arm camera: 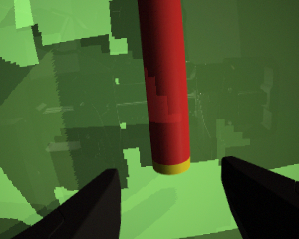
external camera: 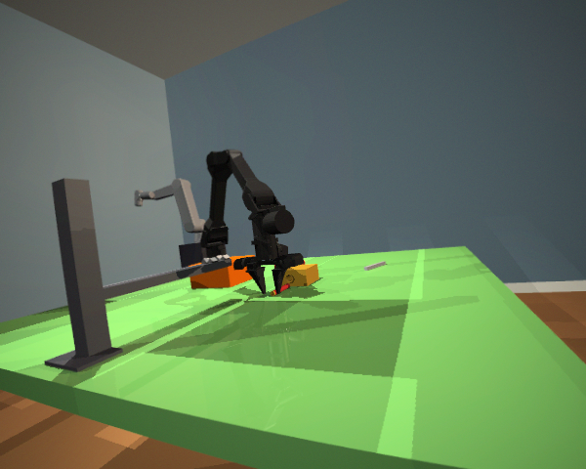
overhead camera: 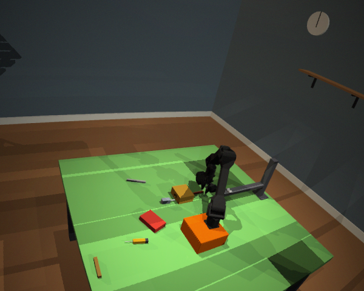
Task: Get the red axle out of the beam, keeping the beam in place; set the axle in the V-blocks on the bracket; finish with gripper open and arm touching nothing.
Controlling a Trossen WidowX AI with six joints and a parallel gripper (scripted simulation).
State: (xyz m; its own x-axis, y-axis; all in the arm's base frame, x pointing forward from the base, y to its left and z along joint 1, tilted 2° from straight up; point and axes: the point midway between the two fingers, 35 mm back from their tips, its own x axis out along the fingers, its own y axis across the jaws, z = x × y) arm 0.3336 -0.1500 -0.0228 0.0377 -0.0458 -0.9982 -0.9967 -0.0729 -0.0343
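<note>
Red axle (overhead camera: 198,192) (external camera: 281,289) (arm camera: 166,90) — unheld; pincer (overhead camera: 207,190) (external camera: 271,292) (arm camera: 171,174) — partly open.

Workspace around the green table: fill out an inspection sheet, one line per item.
Surface: green table, streaked with light and shadow.
Red axle: low beside the yellow beam; whether its far end is clear, cannot tell.
Bracket: standing, no axle in it.
Clutter: red block, screwdriver, wooden stick, grey rod.
Gripper: jaws apart, holding nothing.
Cables: nothing seen.
Surroundings: clock, wall shelf.
</note>
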